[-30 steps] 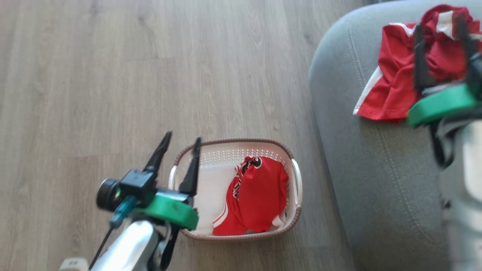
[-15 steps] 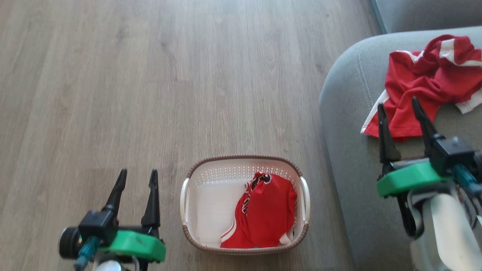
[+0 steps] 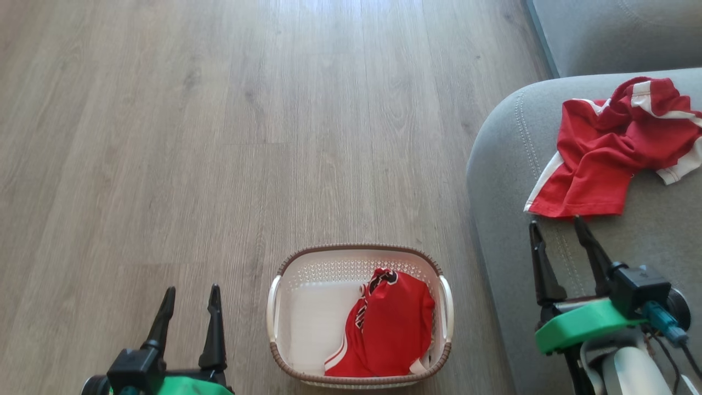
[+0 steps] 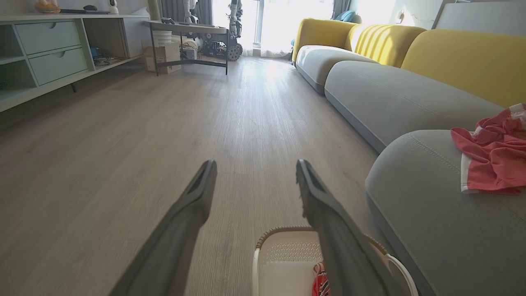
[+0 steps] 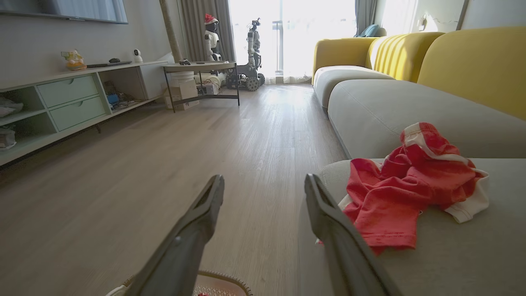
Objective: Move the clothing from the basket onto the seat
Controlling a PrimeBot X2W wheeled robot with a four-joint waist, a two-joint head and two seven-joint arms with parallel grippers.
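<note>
one red garment with black-and-white lettering is lying bunched in the right half of the basket, its white-striped edge drooping toward the near wall, while the left half is showing the white bottom. the other red garment is lying crumpled on the seat, not far from the cushion's rounded front corner, with white trim showing along its edges. the basket is sitting on the wooden floor, just beside the seat's front edge.

the left gripper is hovering over the floor to the left of the basket, its two dark fingers spread apart and holding nothing. the right gripper is hanging over the seat, its fingers likewise parted and empty, their tips pointing at the near hem of the garment lying there and coming close to it.

in the left wrist view the basket's far rim is peeking in beneath the fingers. in the right wrist view a yellow sofa back is running behind the grey cushions, and a low cabinet with pale green drawers is standing along the opposite wall.
</note>
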